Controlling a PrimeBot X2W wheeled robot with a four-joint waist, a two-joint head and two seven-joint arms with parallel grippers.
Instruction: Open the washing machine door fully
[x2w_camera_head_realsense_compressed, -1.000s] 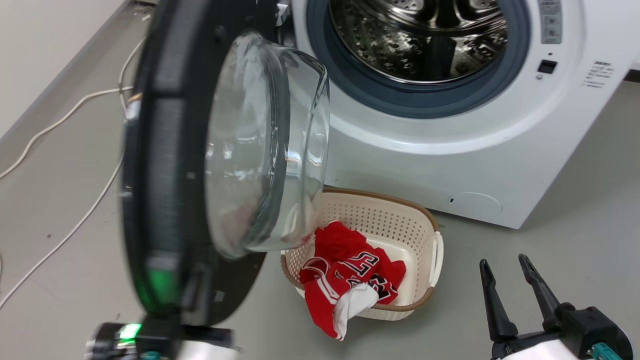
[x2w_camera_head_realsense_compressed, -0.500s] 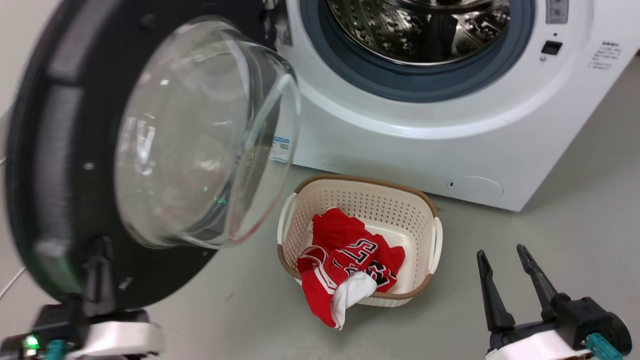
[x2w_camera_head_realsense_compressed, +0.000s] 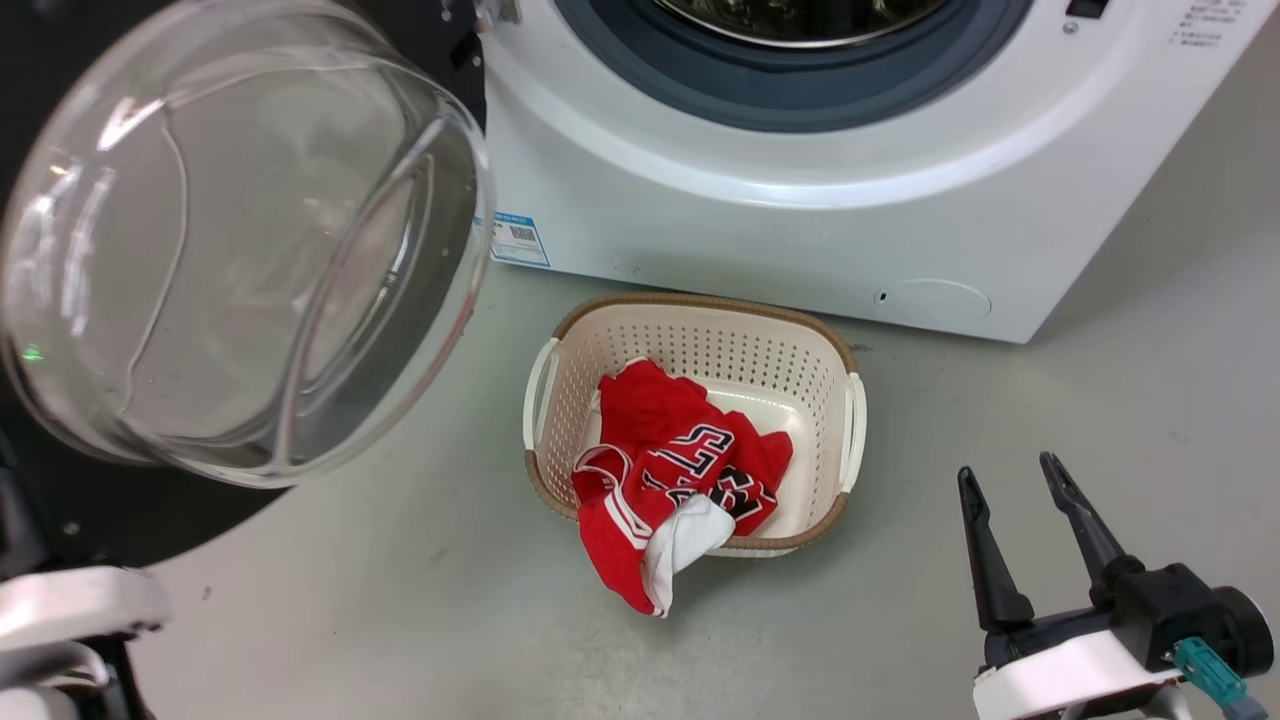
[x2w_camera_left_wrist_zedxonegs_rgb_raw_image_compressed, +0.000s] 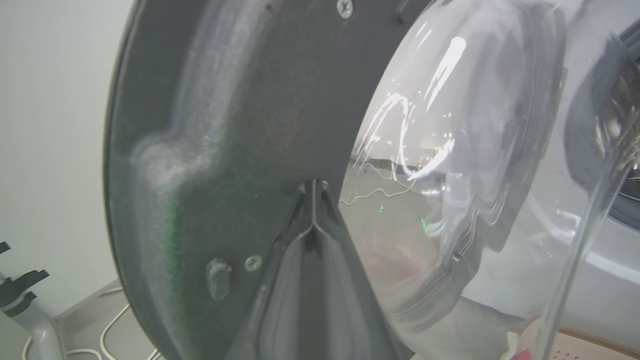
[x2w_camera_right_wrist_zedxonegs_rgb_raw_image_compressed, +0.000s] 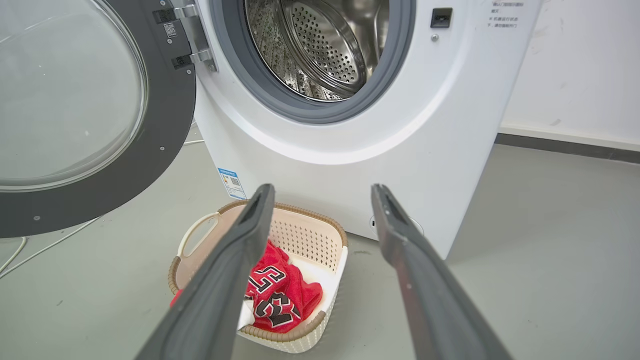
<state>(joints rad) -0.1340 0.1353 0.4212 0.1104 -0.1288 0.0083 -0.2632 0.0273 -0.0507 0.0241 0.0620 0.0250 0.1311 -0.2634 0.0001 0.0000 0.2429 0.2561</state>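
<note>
Left gripper (x2w_camera_left_wrist_zedxonegs_rgb_raw_image_compressed: 312, 189) shows its two long dark fingers (x2w_camera_left_wrist_zedxonegs_rgb_raw_image_compressed: 295, 290) pressed together, tips against the black inner ring of the large round washing machine door (x2w_camera_right_wrist_zedxonegs_rgb_raw_image_compressed: 167, 125) with its clear domed glass bowl; whether they pinch anything I cannot tell. That door stands swung wide at the left of the white boxy front-loading washing machine (x2w_camera_head_realsense_compressed: 750, 230), and my right gripper (x2w_camera_head_realsense_compressed: 1005, 465) hovers low, fingers spread and empty.

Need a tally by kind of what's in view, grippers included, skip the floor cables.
washing machine: 1
washing machine door: 1
basket: 1
red jersey: 1
grippers: 2, left gripper and right gripper
Total: 6
</note>
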